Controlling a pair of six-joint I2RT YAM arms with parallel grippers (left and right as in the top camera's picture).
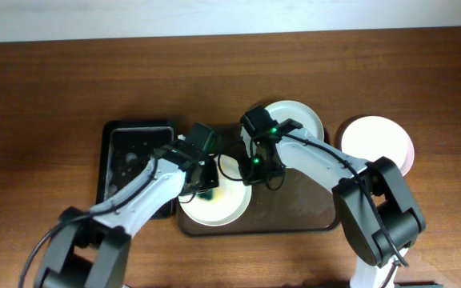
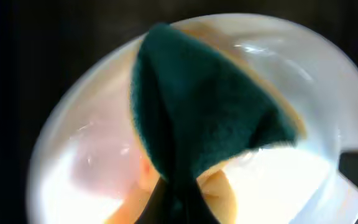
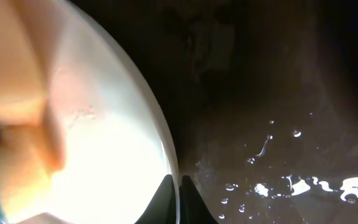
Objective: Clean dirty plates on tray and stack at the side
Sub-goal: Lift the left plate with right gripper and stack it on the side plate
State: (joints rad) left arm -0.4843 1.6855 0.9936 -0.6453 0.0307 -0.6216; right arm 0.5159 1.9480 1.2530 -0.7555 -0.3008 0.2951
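Note:
A white plate [image 1: 222, 204] lies on the left part of the dark brown tray [image 1: 302, 210]. My left gripper [image 1: 208, 190] is shut on a green-and-yellow sponge [image 2: 204, 118] and presses it on this plate [image 2: 303, 180]. My right gripper [image 1: 256, 165] is shut on the plate's right rim [image 3: 166, 149]. A white plate [image 1: 302, 118] sits at the tray's back edge, partly under my right arm. Another white plate [image 1: 377, 140] lies on the table to the right of the tray.
A black rectangular bin [image 1: 134, 156] stands left of the tray, under my left arm. Water drops [image 3: 291, 183] lie on the tray surface beside the held plate.

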